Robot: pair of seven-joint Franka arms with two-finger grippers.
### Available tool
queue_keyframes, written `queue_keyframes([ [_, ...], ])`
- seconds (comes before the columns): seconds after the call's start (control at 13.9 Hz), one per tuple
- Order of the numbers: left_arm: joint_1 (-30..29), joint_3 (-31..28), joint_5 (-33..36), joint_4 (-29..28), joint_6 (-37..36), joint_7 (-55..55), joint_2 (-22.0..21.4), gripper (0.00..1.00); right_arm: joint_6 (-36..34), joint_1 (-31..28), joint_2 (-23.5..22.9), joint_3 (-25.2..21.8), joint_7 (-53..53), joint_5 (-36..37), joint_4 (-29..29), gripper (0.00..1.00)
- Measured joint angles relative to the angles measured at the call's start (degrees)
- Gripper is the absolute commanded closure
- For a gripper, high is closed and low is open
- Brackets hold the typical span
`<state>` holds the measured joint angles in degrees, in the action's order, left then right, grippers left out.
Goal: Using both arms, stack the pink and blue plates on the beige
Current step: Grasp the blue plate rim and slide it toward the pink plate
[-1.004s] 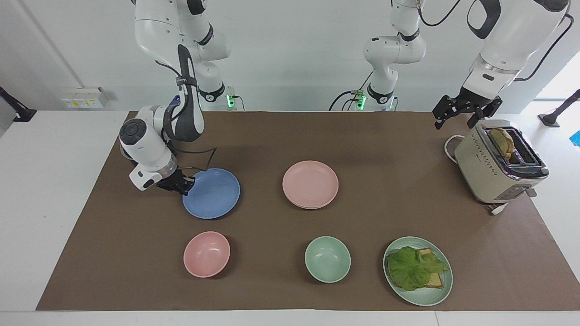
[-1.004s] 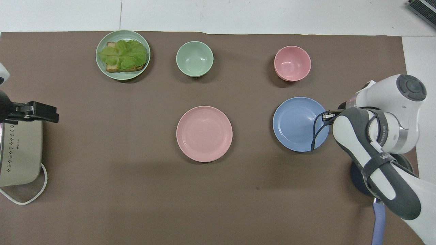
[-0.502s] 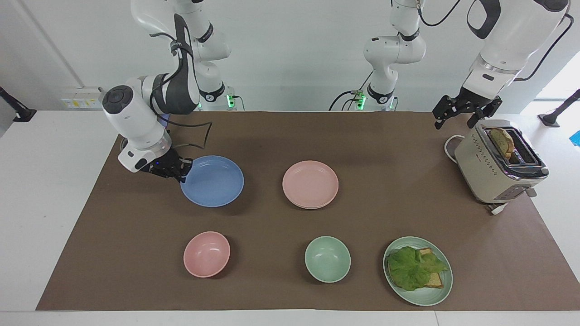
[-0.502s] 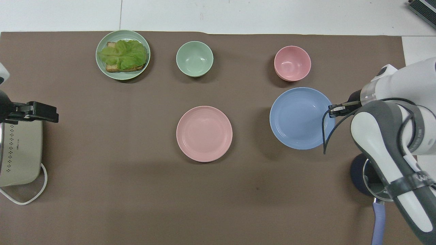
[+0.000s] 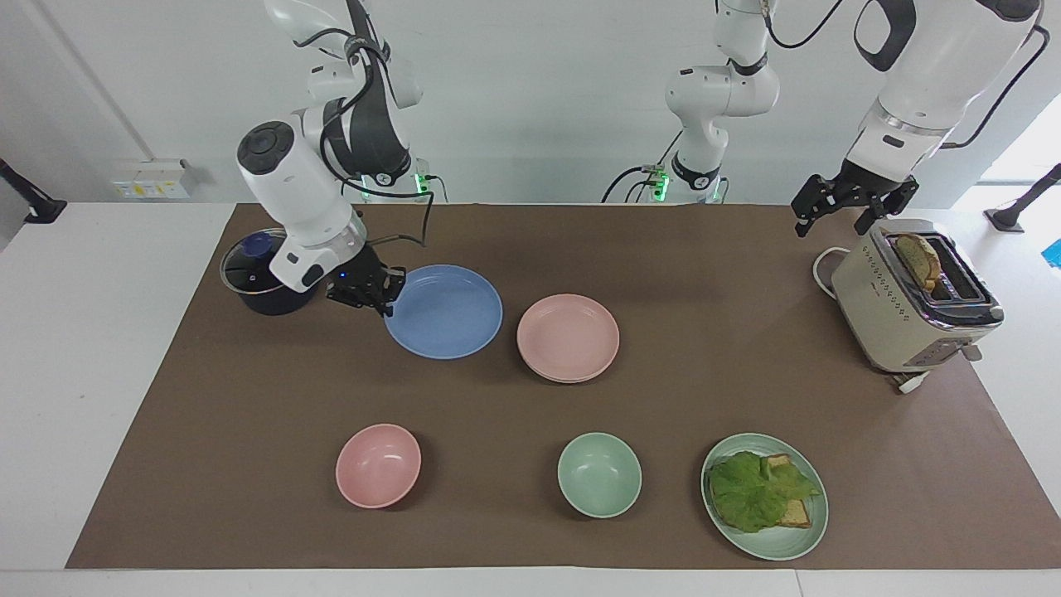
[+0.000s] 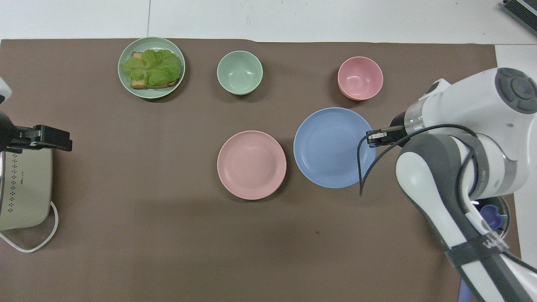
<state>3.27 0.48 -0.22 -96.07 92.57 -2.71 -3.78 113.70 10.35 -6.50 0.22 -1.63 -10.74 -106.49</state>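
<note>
Brown mat bears two bowls, three plates; right gripper (image 5: 383, 292) clasps blue plate (image 5: 448, 313), left gripper (image 5: 854, 201) spread.

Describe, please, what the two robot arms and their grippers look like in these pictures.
Both arms are glossy white with rounded joints, dark grey panels and silver wrist rings. The right gripper and the left gripper are black, each with two fingers. A thin black cable loops beside the right wrist, another hangs along the left arm, and green lights glow at both bases.

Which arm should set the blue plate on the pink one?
Right. Its pincer already grips the blue plate by the rim, raised beside the pink plate. The left pincer waits open over the toaster.
</note>
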Motion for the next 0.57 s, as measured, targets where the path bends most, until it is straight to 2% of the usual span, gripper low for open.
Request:
queue_keyframes([
  [0.29,0.00,0.00,0.00,0.00,0.00,0.00,0.00,0.00,3.69,7.29,-1.06,0.20,-8.59,-0.02,-0.05,1.00],
  [0.57,0.00,0.00,0.00,0.00,0.00,0.00,0.00,0.00,10.51,13.07,-5.19,0.28,-15.10,-0.21,-0.05,1.00],
])
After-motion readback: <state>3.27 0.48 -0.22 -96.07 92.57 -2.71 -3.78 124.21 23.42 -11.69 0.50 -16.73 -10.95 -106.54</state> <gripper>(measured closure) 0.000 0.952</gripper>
